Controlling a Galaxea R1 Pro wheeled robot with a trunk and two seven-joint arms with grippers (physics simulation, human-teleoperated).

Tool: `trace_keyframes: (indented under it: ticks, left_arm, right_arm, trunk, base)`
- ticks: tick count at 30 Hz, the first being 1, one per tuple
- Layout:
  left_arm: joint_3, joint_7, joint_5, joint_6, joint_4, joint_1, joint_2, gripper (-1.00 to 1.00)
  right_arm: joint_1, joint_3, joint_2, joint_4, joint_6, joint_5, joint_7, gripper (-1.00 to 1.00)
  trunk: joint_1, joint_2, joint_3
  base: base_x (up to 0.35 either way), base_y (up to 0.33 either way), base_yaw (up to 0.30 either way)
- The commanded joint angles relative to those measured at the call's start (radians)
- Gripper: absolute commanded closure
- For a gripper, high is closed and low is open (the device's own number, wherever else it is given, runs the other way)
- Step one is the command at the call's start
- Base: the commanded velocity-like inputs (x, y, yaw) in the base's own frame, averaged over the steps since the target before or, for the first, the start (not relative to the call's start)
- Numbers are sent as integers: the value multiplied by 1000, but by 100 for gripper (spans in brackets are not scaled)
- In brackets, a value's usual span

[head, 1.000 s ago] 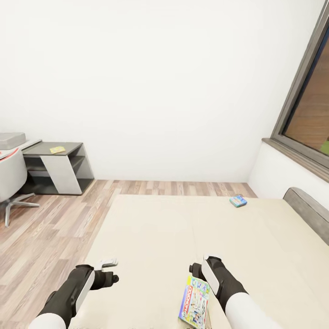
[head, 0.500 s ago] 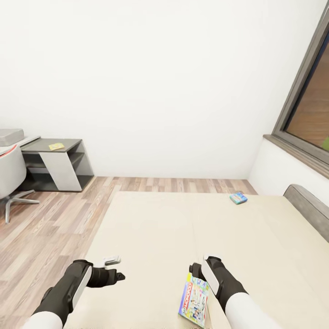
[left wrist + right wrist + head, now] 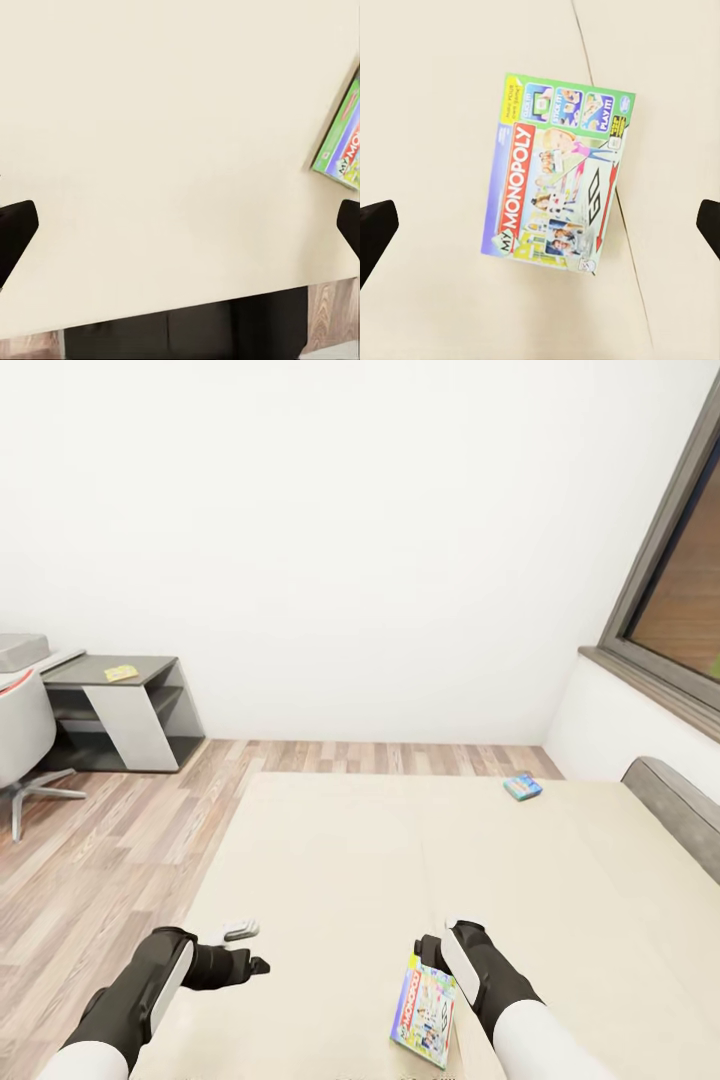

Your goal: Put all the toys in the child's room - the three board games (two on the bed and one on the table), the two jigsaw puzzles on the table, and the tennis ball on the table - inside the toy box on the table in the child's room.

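Right wrist view: open right tool (image 3: 540, 225) still hovers over the colourful flat Monopoly game box (image 3: 561, 208) on the cream bed (image 3: 435, 90); left tool (image 3: 243, 948), open, has drifted; grasp pending.

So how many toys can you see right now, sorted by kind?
Game boxes: 2, the Monopoly box and a small blue box, both on the bed
Puzzle sheets: 1, yellow, on the desk
Total: 3
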Motion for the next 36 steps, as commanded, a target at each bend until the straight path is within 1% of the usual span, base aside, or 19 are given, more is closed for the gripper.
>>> trace_keyframes:
  ticks: [1, 8, 36]
  left_arm:
    - [2, -2, 3, 10, -1, -1, 0, -100]
    - [1, -4, 3, 24, -2, -1, 1, -100]
    - [3, -5, 3, 26, -2, -1, 1, -100]
  right_arm:
    - [-1, -4, 1, -2, 2, -11, -8, -100]
    - [-1, -4, 1, -1, 1, -12, -7, -100]
    - [-1, 5, 4, -3, -2, -11, -8, -100]
  trunk:
    - [1, -2, -4]
    - [1, -2, -15]
    - [1, -2, -61]
  base:
    - [0, 0, 0]
    - [0, 0, 0]
    - [0, 0, 0]
